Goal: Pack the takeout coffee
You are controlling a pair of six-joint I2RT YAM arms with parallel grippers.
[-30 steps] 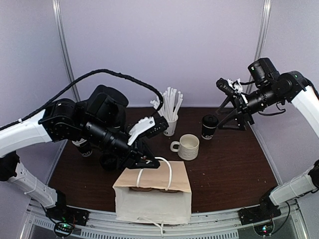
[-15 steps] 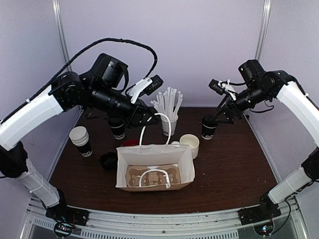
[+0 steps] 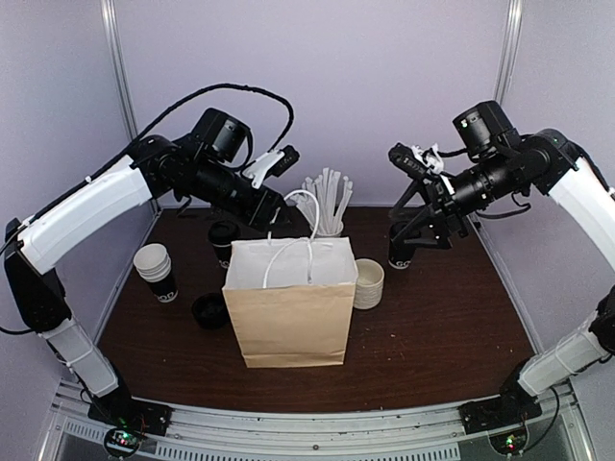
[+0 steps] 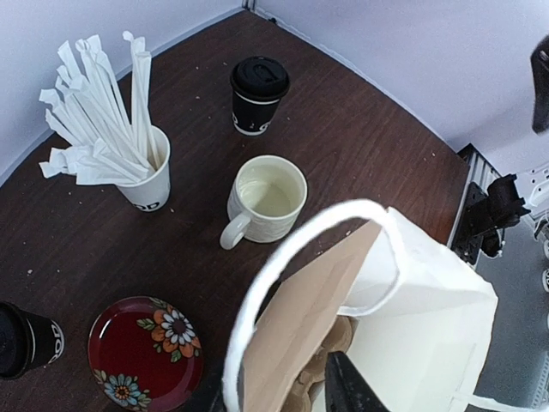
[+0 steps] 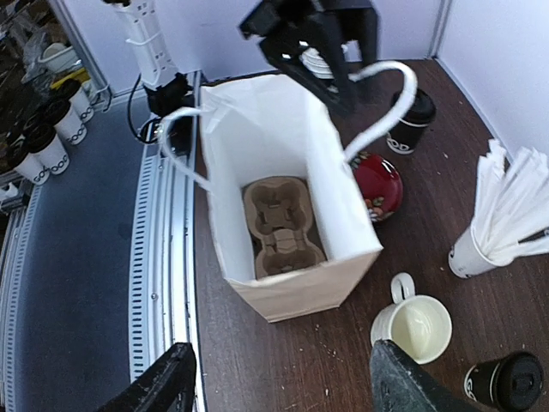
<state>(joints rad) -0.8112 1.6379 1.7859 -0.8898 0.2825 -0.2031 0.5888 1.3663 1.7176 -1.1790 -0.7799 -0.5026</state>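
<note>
Dark table (image 3: 452, 327): my right claw (image 5: 283, 371) spread empty, can't tell if left claw (image 3: 275, 205) grips the handle (image 5: 413, 90); a snag could topple the bag (image 3: 288, 307).

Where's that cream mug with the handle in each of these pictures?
Top external: cream mug right of centre, half hidden behind the paper bag.
Left wrist: mug near the centre.
Right wrist: mug at bottom right.
Shared landmark: cup of straws, standing near the mug in every view.
</note>
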